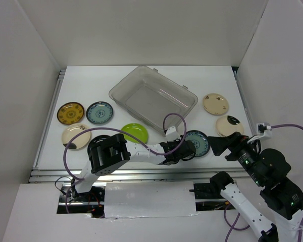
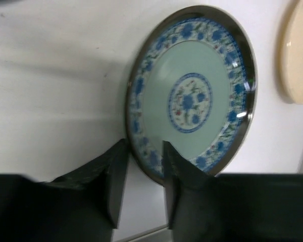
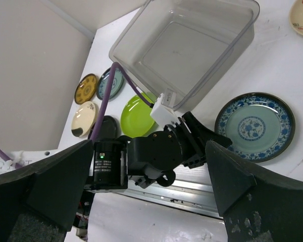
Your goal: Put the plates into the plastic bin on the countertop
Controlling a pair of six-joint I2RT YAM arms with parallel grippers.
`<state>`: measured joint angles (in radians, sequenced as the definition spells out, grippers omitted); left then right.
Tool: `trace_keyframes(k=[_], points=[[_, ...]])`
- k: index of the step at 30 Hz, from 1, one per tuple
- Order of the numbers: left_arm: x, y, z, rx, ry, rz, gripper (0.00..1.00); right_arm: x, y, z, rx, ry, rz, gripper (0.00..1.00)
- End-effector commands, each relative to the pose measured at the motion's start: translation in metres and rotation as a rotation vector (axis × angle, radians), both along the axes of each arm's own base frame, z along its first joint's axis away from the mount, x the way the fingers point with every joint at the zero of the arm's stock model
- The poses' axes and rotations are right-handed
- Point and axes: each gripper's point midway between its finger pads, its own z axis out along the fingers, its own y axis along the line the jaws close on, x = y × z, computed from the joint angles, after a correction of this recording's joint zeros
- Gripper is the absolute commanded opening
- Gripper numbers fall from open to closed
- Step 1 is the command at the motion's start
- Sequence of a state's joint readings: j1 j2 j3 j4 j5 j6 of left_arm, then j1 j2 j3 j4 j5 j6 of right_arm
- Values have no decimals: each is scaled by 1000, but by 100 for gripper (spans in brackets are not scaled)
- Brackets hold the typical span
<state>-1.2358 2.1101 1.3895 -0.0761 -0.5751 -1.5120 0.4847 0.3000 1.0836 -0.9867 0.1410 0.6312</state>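
**Step in hand:** pickup of a plate. The plastic bin [image 1: 156, 98] holds none yet.

The left gripper [image 2: 144, 154] is at the teal-patterned plate [image 2: 192, 96], which lies flat on the countertop [image 1: 212, 80] just off the bin's near right corner. Its jaws are narrowed and straddle the plate's near rim, with no visible pinch.

**Next move, as judged:** finish closing, lift, and clear the bin's near wall.

**Surroundings:**
- Left of the bin lie five more plates [image 1: 99, 112]. The lime green plate [image 1: 135, 133] is nearest the bin.
- Right of the bin lie two cream plates [image 1: 215, 103].
- The right gripper [image 1: 219, 146] is further right of the bin, high above the countertop. Its jaws are wide and empty, so it is a possible collision point.
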Motion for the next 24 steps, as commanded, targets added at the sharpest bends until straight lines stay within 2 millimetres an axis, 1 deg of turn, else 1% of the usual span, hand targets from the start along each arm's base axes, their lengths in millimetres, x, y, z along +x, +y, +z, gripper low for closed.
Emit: trace_keyframes(k=[1, 4, 6, 8, 11, 15, 17, 20, 21, 23, 24], points=[[-8, 33, -46, 170, 59, 28, 43, -4, 0, 30, 53, -98, 12, 100], [-10, 39, -46, 174, 65, 40, 32, -5, 0, 31, 54, -99, 11, 100], [-9, 41, -43, 165, 64, 49, 22, -5, 0, 31, 55, -100, 14, 100], [-9, 44, -42, 170, 60, 58, 20, -5, 1, 31, 57, -101, 15, 100], [-7, 46, -40, 170, 55, 62, 11, -6, 1, 31, 57, -104, 18, 100], [-4, 41, -27, 152, 36, 53, 0, -6, -1, 31, 55, -102, 11, 100], [-2, 39, -23, 151, 24, 40, 0, -6, -1, 30, 52, -101, 11, 100], [-3, 33, -5, 129, 1, 17, 0, -8, -4, 31, 49, -103, 1, 100], [-5, 32, 10, 119, -31, -15, 0, -8, -5, 31, 48, -103, -5, 100], [-7, 25, 33, 73, -70, -44, 0, -9, -8, 34, 49, -111, -14, 100], [-8, 21, 54, 57, -107, -90, 0, -10, -10, 35, 49, -113, -20, 100]])
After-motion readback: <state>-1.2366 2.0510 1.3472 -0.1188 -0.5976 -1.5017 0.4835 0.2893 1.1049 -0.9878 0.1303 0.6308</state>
